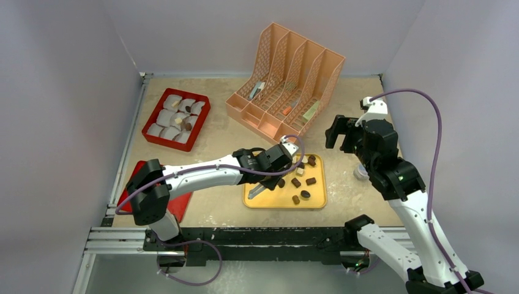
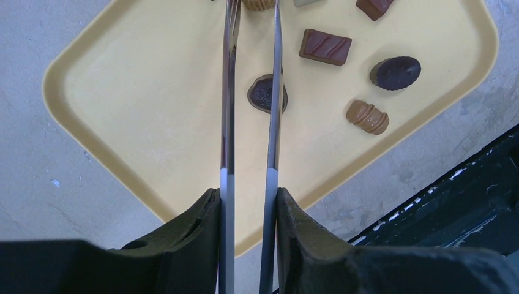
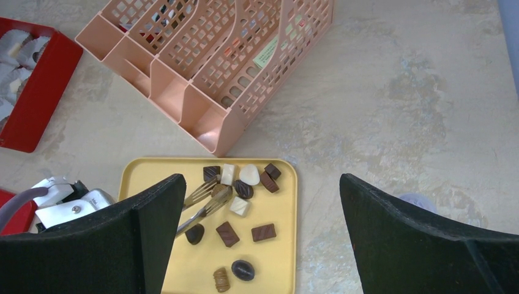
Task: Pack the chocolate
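Observation:
The chocolate [image 3: 232, 214] lies as several dark, caramel and white pieces on a yellow tray [image 1: 263, 199] in the middle of the table. My left gripper [image 2: 246, 202] is shut on metal tongs [image 2: 227, 110], pressing both arms. The tongs reach over the tray, their tips [image 3: 221, 195] around a caramel piece [image 2: 257, 3] in the far cluster. A dark oval piece [image 2: 263, 93] lies under the tong arms. My right gripper [image 3: 262, 184] [image 1: 346, 131] hangs open and empty, high over the table to the right of the tray.
A red box [image 1: 176, 118] with white cup liners and a few pieces sits at the back left. A pink desk organizer [image 1: 287, 82] stands behind the tray. A red lid [image 1: 138, 184] lies under the left arm. A small pale object [image 3: 416, 201] rests right of the tray.

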{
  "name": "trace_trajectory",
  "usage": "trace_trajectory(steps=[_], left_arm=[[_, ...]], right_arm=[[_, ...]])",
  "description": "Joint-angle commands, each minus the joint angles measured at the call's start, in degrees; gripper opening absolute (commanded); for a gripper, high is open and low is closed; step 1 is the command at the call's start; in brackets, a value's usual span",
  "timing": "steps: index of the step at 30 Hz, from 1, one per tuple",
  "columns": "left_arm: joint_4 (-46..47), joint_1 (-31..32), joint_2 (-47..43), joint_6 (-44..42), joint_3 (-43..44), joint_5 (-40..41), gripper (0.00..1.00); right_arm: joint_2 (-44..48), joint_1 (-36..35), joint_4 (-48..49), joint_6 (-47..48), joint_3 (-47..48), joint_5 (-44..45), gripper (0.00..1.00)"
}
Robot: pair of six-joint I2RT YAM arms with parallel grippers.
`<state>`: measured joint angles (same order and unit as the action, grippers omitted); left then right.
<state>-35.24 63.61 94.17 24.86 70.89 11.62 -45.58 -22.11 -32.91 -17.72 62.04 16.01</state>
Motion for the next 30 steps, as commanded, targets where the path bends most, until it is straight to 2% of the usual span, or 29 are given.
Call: trace_trajectory(steps=[1,13,19,30], left_arm=[[0.61,1.17,-1.64,0.25,3.81,2.64,0.26],[-2.99,1.42,-8.08,6.07,2.27,7.87,0.22],[-5.96,0.62,-11.76,9.13,3.94,15.30,0.22],[-9.19,-15.34,-15.89,8.70,5.65,17.29,0.24]], right_arm=[[0.66,0.14,1.39,0.67,0.89,1.41,0.98],[0.54,0.12,1.46,0.40,0.97,0.99,0.98],[1.16,0.14,1.28,0.06,0.59,0.75,0.98],[1.68,0.11,2.26,-0.82,-0.10,-0.92,0.98]])
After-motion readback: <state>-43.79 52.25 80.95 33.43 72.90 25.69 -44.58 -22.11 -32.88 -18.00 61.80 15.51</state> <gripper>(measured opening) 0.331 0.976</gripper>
